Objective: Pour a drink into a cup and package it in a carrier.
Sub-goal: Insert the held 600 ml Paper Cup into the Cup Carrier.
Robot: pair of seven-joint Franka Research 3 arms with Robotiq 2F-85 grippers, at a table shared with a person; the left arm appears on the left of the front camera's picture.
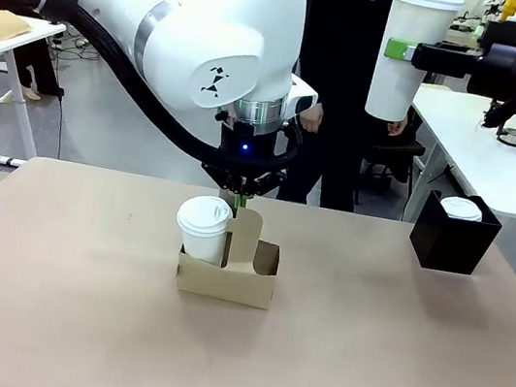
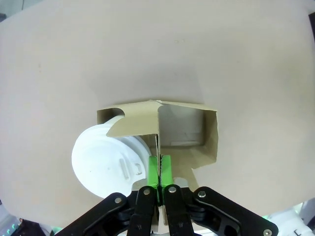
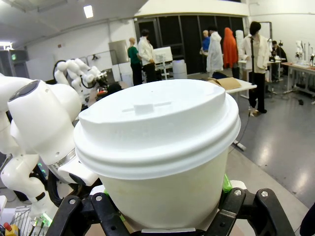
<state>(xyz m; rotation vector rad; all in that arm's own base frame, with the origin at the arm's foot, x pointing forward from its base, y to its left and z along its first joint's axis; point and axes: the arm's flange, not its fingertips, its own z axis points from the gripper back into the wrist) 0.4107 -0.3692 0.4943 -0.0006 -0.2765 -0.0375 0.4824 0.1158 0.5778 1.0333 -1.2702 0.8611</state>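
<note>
I read left pincer (image 1: pixel 240 201) pinched tight on carrier (image 1: pixel 233 286) handle | lidded white cup (image 1: pixel 204 224) in carrier's left slot | right pincer (image 1: pixel 403 52) grips tall cup (image 1: pixel 393 85), high right of carrier | black box (image 1: pixel 446 245) right of carrier

front: across worktop (image 1: pixel 358 367), slightly downward, mid-range | left wrist: straight down, close over carrier (image 2: pixel 138 120), shared with front | right wrist: very close behind tall cup (image 3: pixel 162 191)
</note>
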